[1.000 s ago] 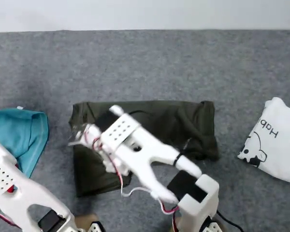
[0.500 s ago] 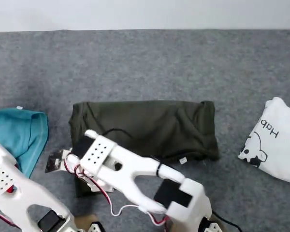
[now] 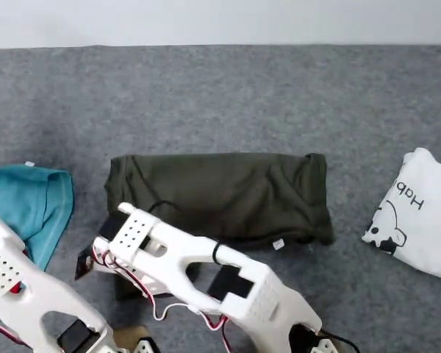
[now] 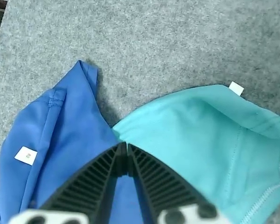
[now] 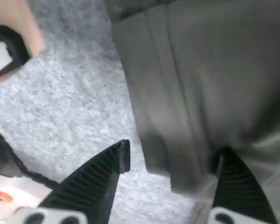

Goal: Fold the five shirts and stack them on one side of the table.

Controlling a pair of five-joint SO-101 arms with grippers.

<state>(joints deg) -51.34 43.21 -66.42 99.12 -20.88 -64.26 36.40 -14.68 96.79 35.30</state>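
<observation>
An olive green shirt (image 3: 220,191) lies partly folded in a wide band at the table's middle. My right gripper (image 3: 94,254) is low at its near left corner. In the right wrist view my right gripper (image 5: 172,158) is open, and the olive shirt's (image 5: 196,84) near edge lies between its fingers. My left gripper (image 4: 127,148) is shut, its tips over the seam where a blue shirt (image 4: 60,140) meets a teal shirt (image 4: 200,135). The teal shirt (image 3: 29,202) sits at the table's left edge. A white printed shirt (image 3: 415,217) lies folded at the right.
The left arm's white link (image 3: 22,287) stands at the near left, close to the right arm's wrist (image 3: 136,232). Grey carpet-like table (image 3: 228,95) stretches bare behind the olive shirt. The arm bases (image 3: 301,334) crowd the near edge.
The right arm has swung from above the olive shirt's left part toward me and leftward, down to its near left corner. The left arm and the shirts have stayed put.
</observation>
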